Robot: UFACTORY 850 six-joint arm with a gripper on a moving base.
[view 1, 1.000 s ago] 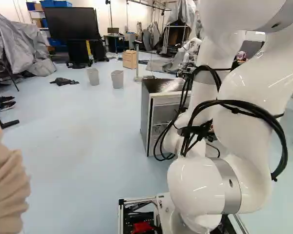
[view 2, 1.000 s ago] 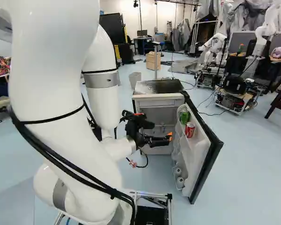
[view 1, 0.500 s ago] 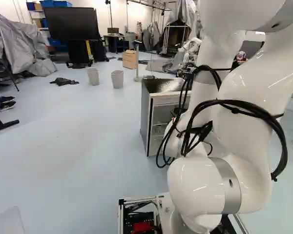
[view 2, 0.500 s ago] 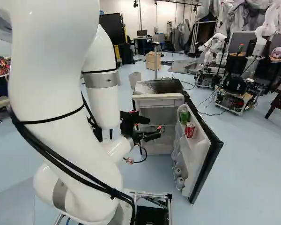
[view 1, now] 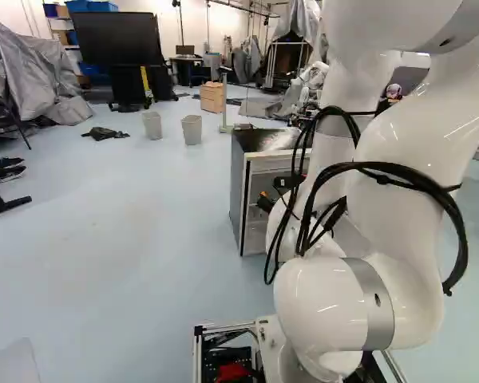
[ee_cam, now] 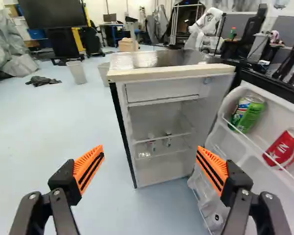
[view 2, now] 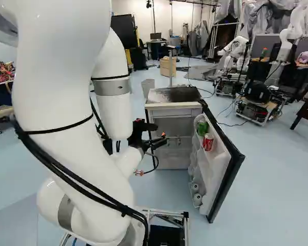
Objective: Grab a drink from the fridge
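Gripper [view 2: 163,138] black; pads [ee_cam: 213,166] orange, black-striped. Bearings from it: 12 o'clock, fridge [ee_cam: 161,90], white inside, cream top edge. 1 o'clock, green can [ee_cam: 251,115], blue and red patches. 2 o'clock, red can [ee_cam: 286,147], white lettering; door [ee_cam: 283,115] white, black-rimmed.

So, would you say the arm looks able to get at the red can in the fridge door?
Probably yes: the gripper is open, the fridge door stands open and only a thin rail crosses low in front of the red can, though the gripper would need to shift toward it.
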